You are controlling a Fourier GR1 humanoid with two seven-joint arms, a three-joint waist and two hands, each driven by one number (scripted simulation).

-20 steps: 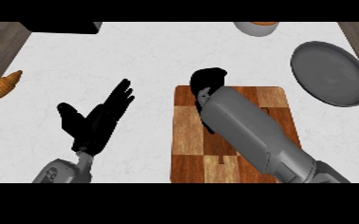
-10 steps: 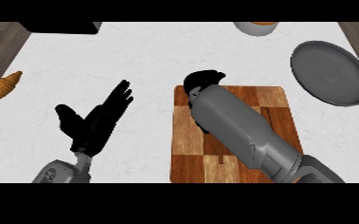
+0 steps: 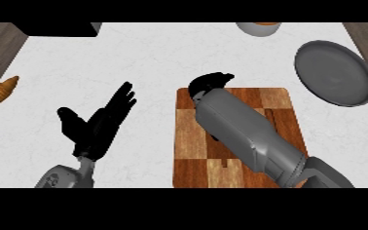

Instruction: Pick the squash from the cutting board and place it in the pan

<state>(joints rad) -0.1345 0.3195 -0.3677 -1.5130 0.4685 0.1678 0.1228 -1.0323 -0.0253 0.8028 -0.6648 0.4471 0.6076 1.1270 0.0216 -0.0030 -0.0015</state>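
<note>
- 2 hands in view: the left hand (image 3: 101,124) rests open, fingers straight, just left of the cutting board (image 3: 193,156).
- Right hand (image 3: 208,83) is over the board's far-left corner, with no grasp to be seen on the squash, which is hidden beneath it.
- Squash is likely stiff, smooth-skinned and fairly light; a hold round its middle suits it.
- Pan (image 3: 332,73) lies just beyond the board's far-right corner.

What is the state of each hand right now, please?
Left hand: open, holding nothing.
Right hand: at the far edge of the cutting board; state cannot be told.
</note>
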